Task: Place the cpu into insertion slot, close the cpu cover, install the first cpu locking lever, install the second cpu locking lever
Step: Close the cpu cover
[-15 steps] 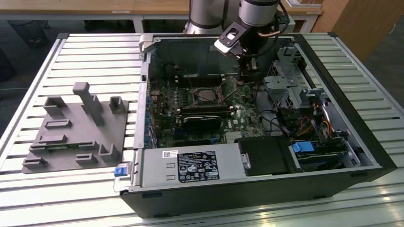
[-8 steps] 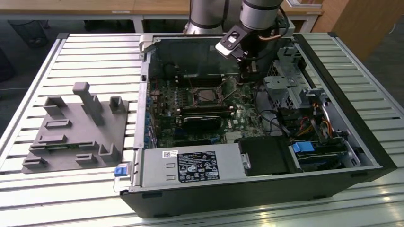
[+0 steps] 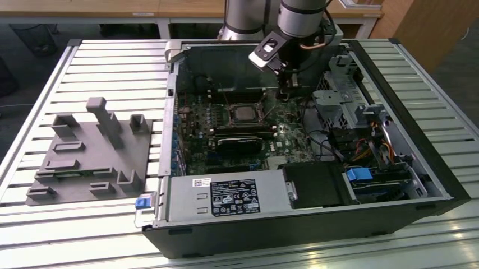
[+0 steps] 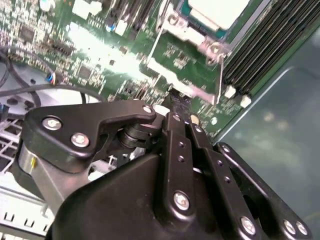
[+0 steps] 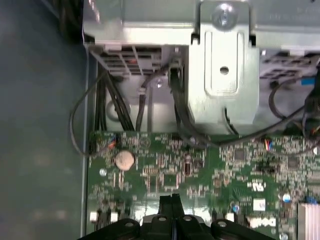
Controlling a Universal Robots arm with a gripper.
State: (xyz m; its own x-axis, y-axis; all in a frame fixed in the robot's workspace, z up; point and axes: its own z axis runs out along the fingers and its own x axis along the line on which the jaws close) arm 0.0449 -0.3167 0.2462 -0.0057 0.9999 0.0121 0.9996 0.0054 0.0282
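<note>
Steel slats formed the table (image 3: 90, 61), and on it lay the open black computer case (image 3: 299, 232), with a grey moulded fixture (image 3: 90, 151) beside it toward the exterior view's left. Inside the case sat the green motherboard (image 3: 196, 120). A white-labelled power supply box (image 3: 224, 199) ran along the near wall. A metal drive cage (image 3: 340, 106) and loose cables (image 3: 371, 148) lay toward the exterior view's right, and a black heatsink (image 3: 239, 144) sat on the board.

The insertion slot (image 3: 224, 116) lay just beside the heatsink, and the cpu (image 3: 244, 114) rested in it, pale face up, so I judged the first step done. In the second wrist view the cpu cover (image 4: 192, 36) seemed to lie down around the chip. I could not tell whether either locking lever was latched, so those steps looked left to do.

The hand (image 5: 171, 198) hung low over the board just beside the slot, on its side toward the exterior view's right. Its fingers were pressed together, and they pinched nothing.
</note>
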